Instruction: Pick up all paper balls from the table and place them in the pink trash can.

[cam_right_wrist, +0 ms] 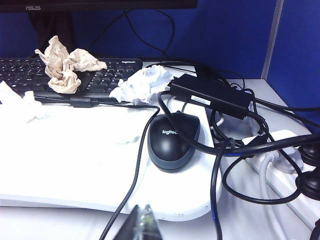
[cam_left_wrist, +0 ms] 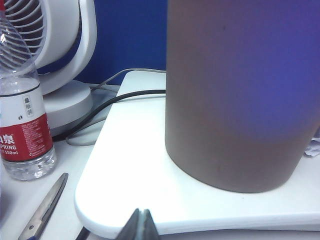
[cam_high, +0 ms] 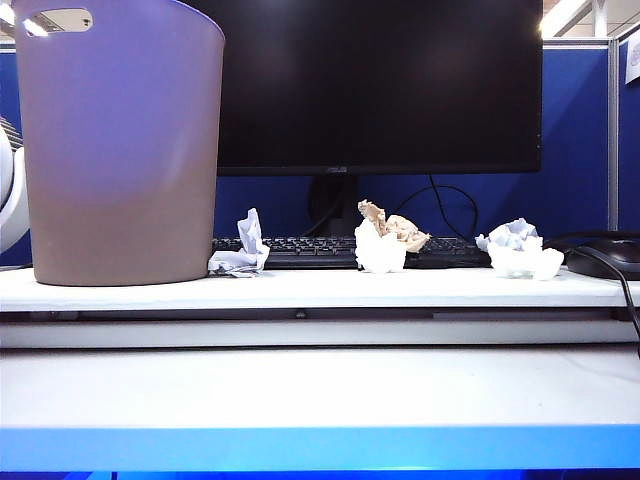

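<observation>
Both arms sit pulled back at the near side, and nothing is picked up yet. The left end effector (cam_left_wrist: 142,225) is pinched closed and empty, low in front of the pink trash can (cam_high: 120,150), which stands on the far left of the raised white surface (cam_high: 320,290). The right end effector (cam_right_wrist: 142,222) is likewise closed and empty, near the mouse (cam_right_wrist: 172,140) and its tangle of cables.

Your paper balls lie in a row before the keyboard (cam_high: 320,250): a bluish one (cam_high: 243,252) just beside the bin, a white wad (cam_high: 379,252) with a tan one (cam_high: 395,228) behind it in the middle, and a white one (cam_high: 520,252) on the right.

Open the fingers wide before descending. Start with the ball beside the bin, using the left arm. On the right, approach from above so you don't snag the cables.
</observation>
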`<control>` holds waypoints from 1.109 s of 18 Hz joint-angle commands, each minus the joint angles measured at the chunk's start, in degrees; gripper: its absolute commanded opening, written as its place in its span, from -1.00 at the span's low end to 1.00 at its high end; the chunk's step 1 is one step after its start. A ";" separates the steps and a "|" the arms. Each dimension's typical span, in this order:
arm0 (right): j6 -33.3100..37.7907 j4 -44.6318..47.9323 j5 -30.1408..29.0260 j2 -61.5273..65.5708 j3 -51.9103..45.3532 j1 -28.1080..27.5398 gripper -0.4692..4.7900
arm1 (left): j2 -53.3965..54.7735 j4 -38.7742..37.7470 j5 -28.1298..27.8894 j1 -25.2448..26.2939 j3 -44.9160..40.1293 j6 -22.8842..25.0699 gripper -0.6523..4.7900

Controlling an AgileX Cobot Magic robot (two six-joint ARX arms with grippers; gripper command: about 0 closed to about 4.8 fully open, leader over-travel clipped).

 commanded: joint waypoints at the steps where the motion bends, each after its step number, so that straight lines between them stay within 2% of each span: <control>1: 0.07 0.63 -0.11 -0.09 0.22 0.02 -0.83 | -0.11 0.44 0.20 0.02 0.02 -0.44 -0.78; 6: 0.07 0.74 0.07 -0.09 0.22 0.02 -0.83 | -0.11 0.57 0.52 0.02 0.02 -0.83 -0.78; 7: 0.59 1.33 -0.44 -0.09 0.22 0.07 -0.83 | -0.11 0.83 1.70 0.02 0.02 -3.21 -0.78; 9: 10.64 5.40 -5.22 -0.09 0.24 0.07 -0.83 | -0.11 2.12 7.78 0.00 0.02 -15.21 -0.78; 10: 16.79 9.90 -8.48 -0.09 0.24 0.07 -0.83 | -0.11 4.57 12.66 0.00 0.02 -23.26 -0.78; 11: 20.65 15.08 -11.69 -0.09 0.24 0.07 -0.83 | -0.11 8.09 16.79 -0.04 0.04 -29.27 -0.78; 12: 23.30 22.18 -14.14 -0.09 0.33 0.09 -0.83 | -0.11 14.45 21.05 -0.11 0.04 -36.50 -0.78; 13: 24.35 28.59 -14.16 -0.09 0.81 0.09 -0.83 | -0.11 22.91 24.06 -0.11 0.04 -44.65 -0.78; 14: 24.50 31.32 -13.40 -0.09 2.16 0.07 -0.83 | -0.11 31.17 24.70 -0.13 0.07 -51.19 -0.78; 15: 24.48 30.38 -11.17 0.24 5.05 0.07 -0.83 | -0.11 39.71 23.65 -0.17 0.20 -57.51 -0.78; 16: 24.41 28.15 -9.46 1.29 8.66 0.07 -0.83 | -0.11 44.68 21.20 -0.20 0.96 -62.42 -0.78; 18: 21.57 27.10 -9.46 7.32 16.41 0.07 -0.83 | -0.11 42.75 19.52 -0.20 5.16 -67.58 -0.78; 19: 19.21 27.28 -13.55 14.29 22.77 0.07 -0.83 | -0.07 37.31 21.33 -0.17 9.86 -65.77 -0.78; 20: 16.33 26.49 -18.69 21.24 28.39 0.07 -0.83 | 0.72 32.22 24.09 -0.15 14.40 -60.15 -0.78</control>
